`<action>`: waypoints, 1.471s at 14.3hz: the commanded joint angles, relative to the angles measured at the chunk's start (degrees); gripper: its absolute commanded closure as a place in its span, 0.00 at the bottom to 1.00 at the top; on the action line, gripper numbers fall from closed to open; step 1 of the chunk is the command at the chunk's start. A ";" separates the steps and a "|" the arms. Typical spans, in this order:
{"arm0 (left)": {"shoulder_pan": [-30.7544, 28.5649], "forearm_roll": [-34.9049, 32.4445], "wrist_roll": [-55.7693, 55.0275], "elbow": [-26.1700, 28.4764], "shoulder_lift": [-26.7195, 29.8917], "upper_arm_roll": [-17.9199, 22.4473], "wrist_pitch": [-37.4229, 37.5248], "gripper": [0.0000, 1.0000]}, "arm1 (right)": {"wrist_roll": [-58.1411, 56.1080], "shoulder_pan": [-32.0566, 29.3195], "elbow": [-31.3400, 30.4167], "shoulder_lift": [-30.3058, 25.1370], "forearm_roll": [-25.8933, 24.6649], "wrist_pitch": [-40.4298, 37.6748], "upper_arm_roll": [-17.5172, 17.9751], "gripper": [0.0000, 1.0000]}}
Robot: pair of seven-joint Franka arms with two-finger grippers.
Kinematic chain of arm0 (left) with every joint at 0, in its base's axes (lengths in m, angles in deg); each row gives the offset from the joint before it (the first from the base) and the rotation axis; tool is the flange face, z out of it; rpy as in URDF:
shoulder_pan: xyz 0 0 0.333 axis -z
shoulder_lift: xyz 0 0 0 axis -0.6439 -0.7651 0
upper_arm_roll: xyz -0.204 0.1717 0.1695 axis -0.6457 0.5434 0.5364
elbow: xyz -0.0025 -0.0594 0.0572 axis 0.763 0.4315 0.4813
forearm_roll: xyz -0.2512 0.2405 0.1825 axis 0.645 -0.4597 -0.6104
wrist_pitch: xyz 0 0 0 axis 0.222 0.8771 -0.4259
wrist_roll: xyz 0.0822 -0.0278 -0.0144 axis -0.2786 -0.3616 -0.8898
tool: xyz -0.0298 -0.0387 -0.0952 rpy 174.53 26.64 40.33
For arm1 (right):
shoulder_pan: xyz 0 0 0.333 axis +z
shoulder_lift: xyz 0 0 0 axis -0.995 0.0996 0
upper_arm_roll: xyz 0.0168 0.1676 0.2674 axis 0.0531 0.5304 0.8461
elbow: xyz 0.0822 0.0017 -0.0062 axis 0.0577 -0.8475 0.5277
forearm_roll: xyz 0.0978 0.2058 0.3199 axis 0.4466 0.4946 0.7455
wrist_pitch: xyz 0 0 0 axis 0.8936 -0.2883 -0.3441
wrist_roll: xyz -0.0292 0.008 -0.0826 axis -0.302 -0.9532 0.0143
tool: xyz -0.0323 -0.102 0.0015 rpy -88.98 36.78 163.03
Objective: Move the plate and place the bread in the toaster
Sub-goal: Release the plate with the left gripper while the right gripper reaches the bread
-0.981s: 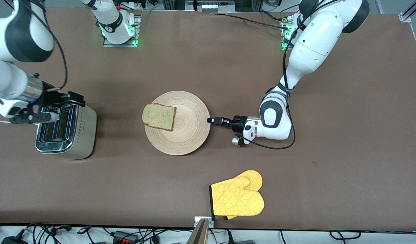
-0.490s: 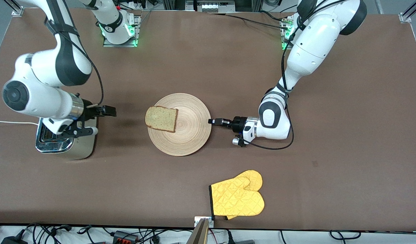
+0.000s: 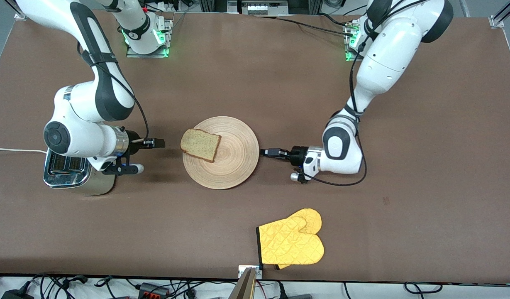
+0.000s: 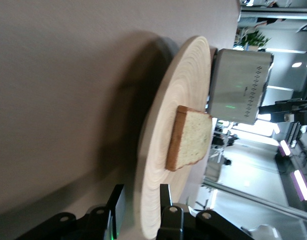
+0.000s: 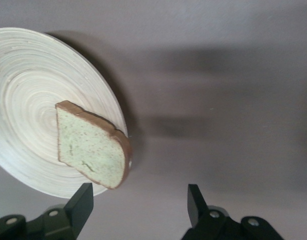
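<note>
Currently: bread [image 3: 201,145], light, soft, crumbly, lies at ten o'clock on the plate [image 3: 234,166], overhanging the rim; you pinch its crust edges. Left end effector [image 3: 268,152] released at the three o'clock rim; right end effector [image 5: 138,192] released, approaching from nine o'clock.

Bare table lies between the spread right gripper [image 3: 158,143] and the bread [image 3: 201,145], which overhangs the plate [image 3: 234,166] at its nine o'clock. At three o'clock the left gripper [image 3: 265,152] loosely straddles the rim. The oven mitt [image 3: 292,243] lies well clear toward five o'clock.

Robotics lab: bench-mounted arm bases [image 3: 146,37] on a brown-covered table [image 3: 255,83], cables [image 3: 155,287] along its edge.
</note>
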 commanded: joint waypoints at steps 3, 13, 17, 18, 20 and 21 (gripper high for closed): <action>-14.57 -19.45 -2.51 -2.59 4.54 0.07 16.33 0.65 | 1.11 0.40 -0.61 3.67 6.28 0.11 -0.25 0.18; -27.87 -67.54 -12.11 -18.25 17.62 0.16 37.82 0.50 | 1.90 1.98 -2.73 8.33 12.62 0.98 -0.25 0.23; -27.78 -77.50 -12.11 -20.87 23.52 -0.90 37.99 0.00 | 1.99 2.33 -2.64 9.38 14.02 1.16 -0.25 0.26; -27.79 -77.68 -12.11 -22.54 23.97 -0.38 38.08 0.00 | 1.99 2.33 -2.55 9.39 14.03 1.25 -0.25 0.31; -27.53 -78.03 -11.76 -23.52 24.32 -0.37 38.17 0.00 | 1.99 2.42 -2.55 9.47 14.03 1.34 -0.25 0.37; -27.17 -78.03 -11.67 -23.53 24.32 -0.72 38.17 0.00 | 1.99 2.51 -2.55 9.73 14.03 1.34 -0.25 0.37</action>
